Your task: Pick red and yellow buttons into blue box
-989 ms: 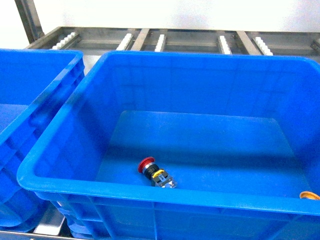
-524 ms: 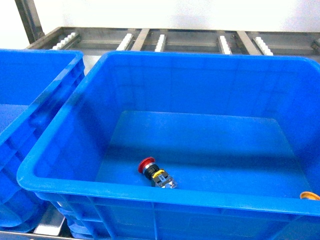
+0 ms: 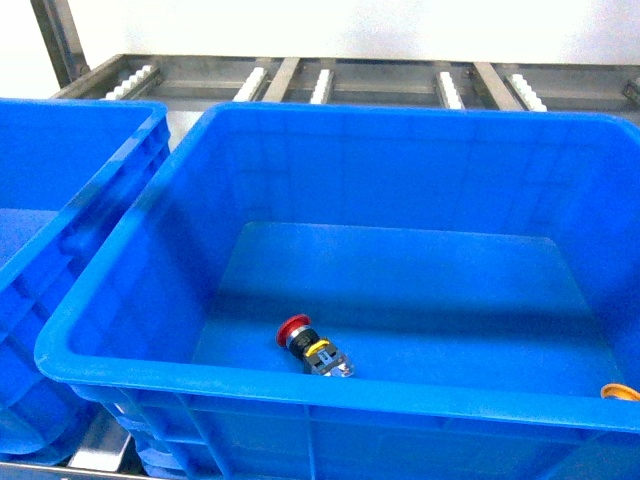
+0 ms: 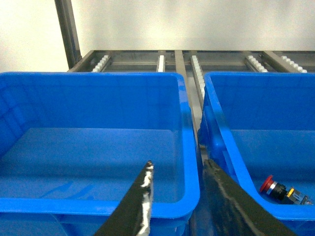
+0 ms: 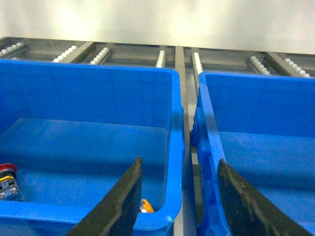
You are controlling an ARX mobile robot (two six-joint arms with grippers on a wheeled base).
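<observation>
Both buttons already lie in your blue box [image 3: 130, 375], the red button [image 3: 312, 347] at 6 o'clock, the yellow button [image 3: 618, 392] at 4, so keep the left gripper [image 4: 177, 174] and right gripper [image 5: 179, 169], closed and empty, clear

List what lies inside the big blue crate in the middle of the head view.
In the blue crate, a red button lies on its side near the front wall. A yellow-orange piece peeks over the front-right rim; the rim hides the rest.
</observation>
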